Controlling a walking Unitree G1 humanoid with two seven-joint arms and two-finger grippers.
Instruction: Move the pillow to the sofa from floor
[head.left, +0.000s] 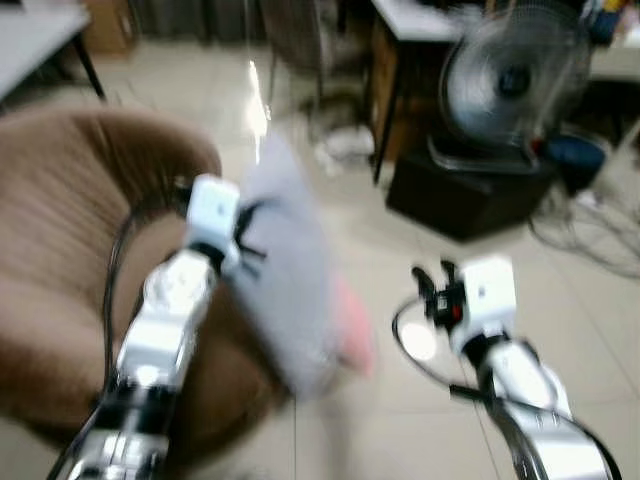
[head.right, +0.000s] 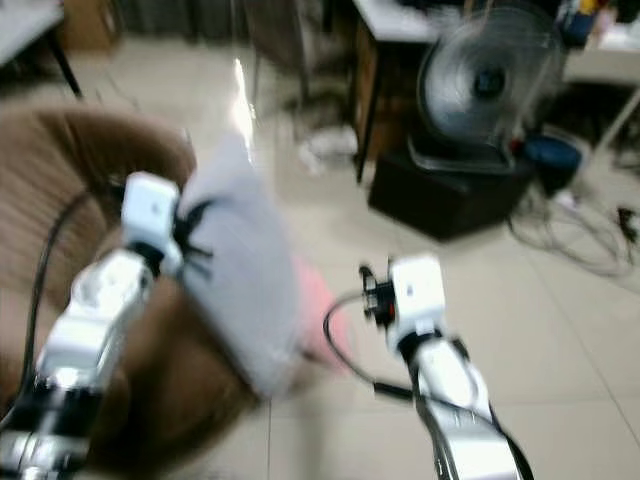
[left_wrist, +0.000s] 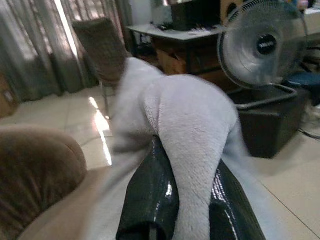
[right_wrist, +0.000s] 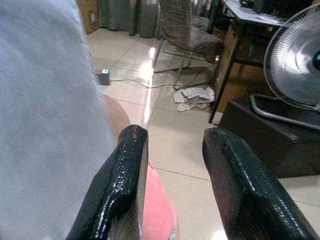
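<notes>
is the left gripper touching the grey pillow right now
Touching. In the left wrist view, the left gripper has its two black fingers pinching a fold of the grey pillow between them, with no gap at either finger.

pillow (head.left: 285, 290): 1 | sofa (head.left: 60, 260): 1 | fan (head.left: 510, 85): 1 | pincers: 2

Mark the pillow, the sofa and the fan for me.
pillow (head.left: 285, 290): left eye view, middle of its grey face.
sofa (head.left: 60, 250): left eye view, brown cushion surface.
fan (head.right: 480, 85): right eye view, centre of its grille.
</notes>
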